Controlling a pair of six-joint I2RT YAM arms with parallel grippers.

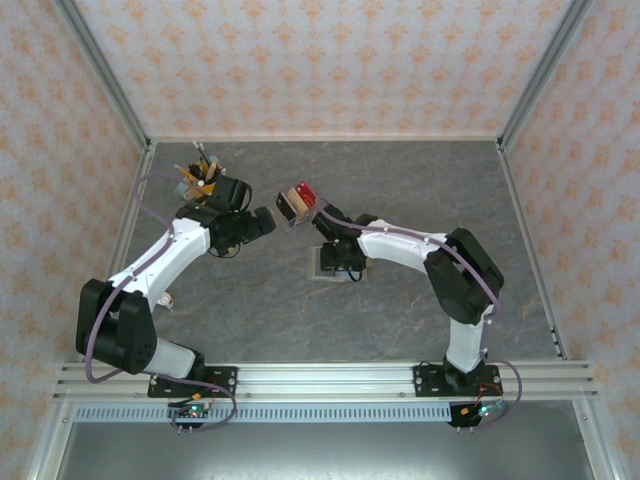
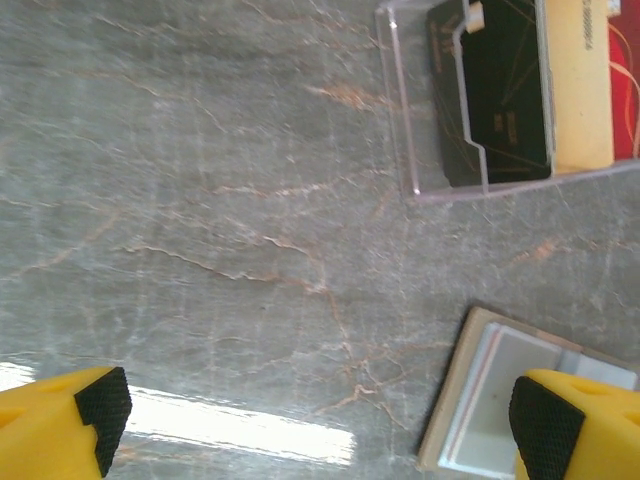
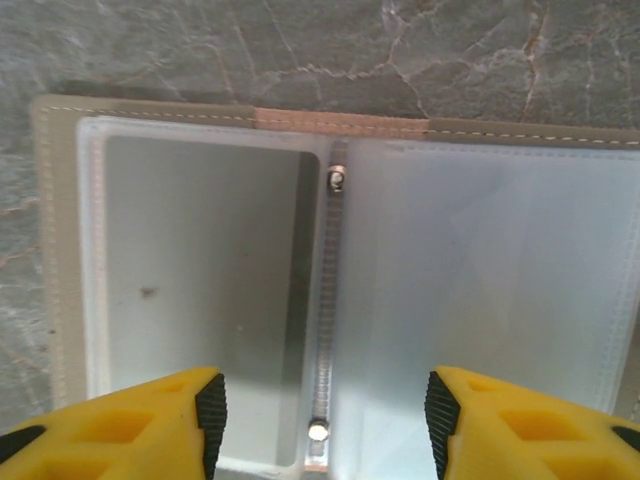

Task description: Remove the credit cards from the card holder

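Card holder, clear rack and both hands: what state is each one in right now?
card holder: open, flat on the table, visible sleeves look empty.
clear rack: holds a dark card and a yellowish card.
left hand: open, empty.
right hand: open, empty, over the card holder.

place: robot lab test cell, a boxed-in bench rig
walls: flat panels (image 1: pixel 330 60) on three sides, peach wallpaper print with small orange motifs, backdrop-style
frame: bare metal posts (image 1: pixel 103 75) at the panel joins
surface: table (image 1: pixel 250 320) with a grey, veined, marble-look top
mounting: slotted aluminium rail (image 1: pixel 320 378) along the near edge, left arm (image 1: pixel 165 255) and right arm (image 1: pixel 410 245) bolted to it at their bases
wiring: loose cable (image 1: pixel 88 350) looped off the left arm, small exposed circuit boards (image 1: pixel 192 408) below the rail
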